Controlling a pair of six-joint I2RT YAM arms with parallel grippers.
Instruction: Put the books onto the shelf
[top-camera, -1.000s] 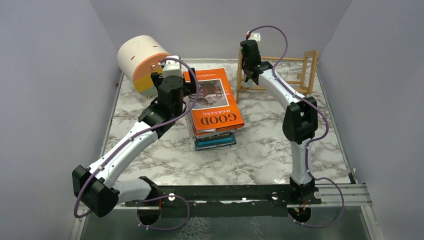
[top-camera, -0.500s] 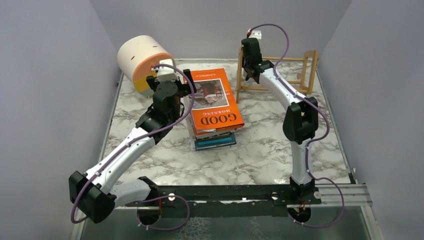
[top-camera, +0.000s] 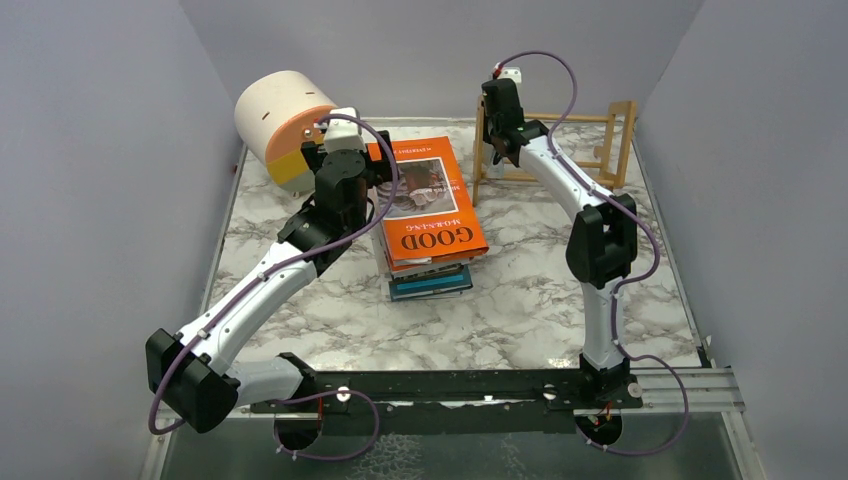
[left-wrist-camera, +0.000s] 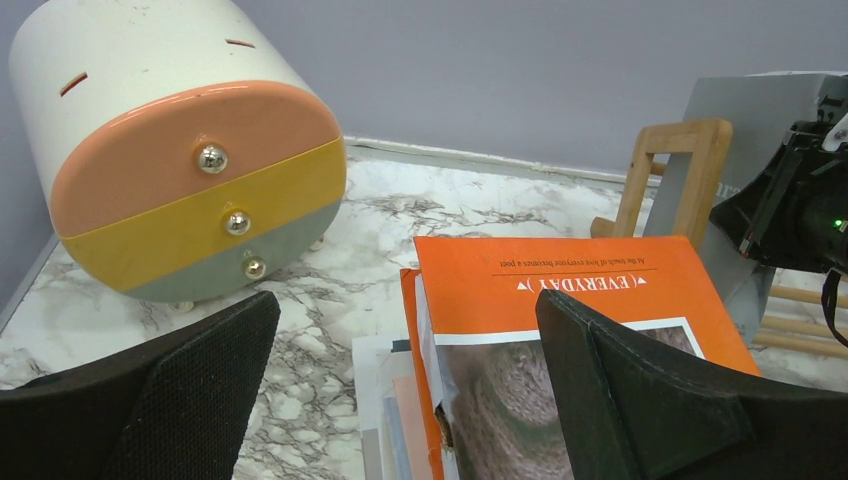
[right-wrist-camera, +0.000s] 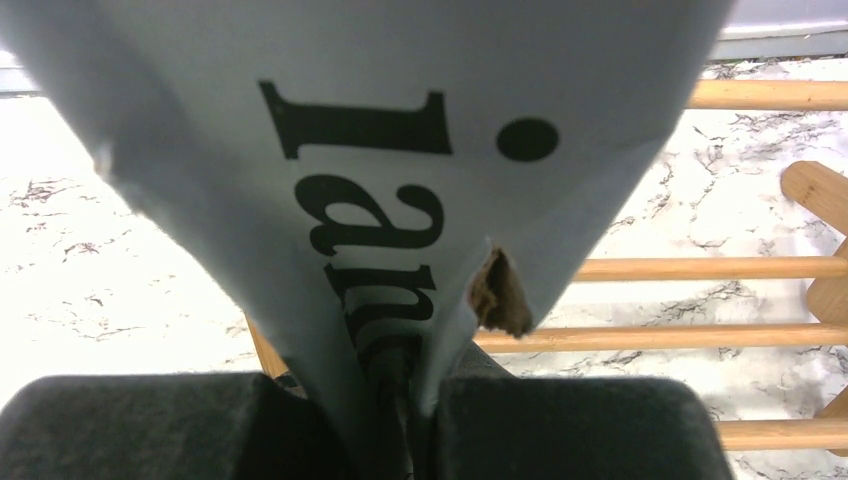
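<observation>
Arms take unlike poses. The left arm (top-camera: 250, 295) rises from its base with the elbow low at the near left corner, and its wrist is held nearly level over the left side of the stack of books (top-camera: 432, 282). The left pincer (left-wrist-camera: 407, 310) is released, its black fingers spread wide, one over bare marble beside the stack and the other over the orange book (left-wrist-camera: 570, 290) on top. The right arm (top-camera: 590, 240) stands up from its base, bends, and stretches to the left end of the shelf (top-camera: 612, 140), with its wrist pointing down. The right pincer (right-wrist-camera: 400, 410) is clenched, grasping a thin grey book (right-wrist-camera: 400, 150) by one edge.

Grey walls (top-camera: 100, 200) close in on the left, the back and the right. The drum (top-camera: 285, 125) fills the far left corner, just beside the left wrist. The shelf stands at the far right near the back wall, and the stack sits between the two. The widest open stretch of the worktop (top-camera: 520, 300) lies between the stack and the arms' bases.

In the left wrist view the grey book stands upright just behind the shelf's left end frame. Dowel rails run beneath it in the right wrist view, but I cannot tell whether it rests on them. The drum's three drawers, peach, yellow and grey-green, are all shut.
</observation>
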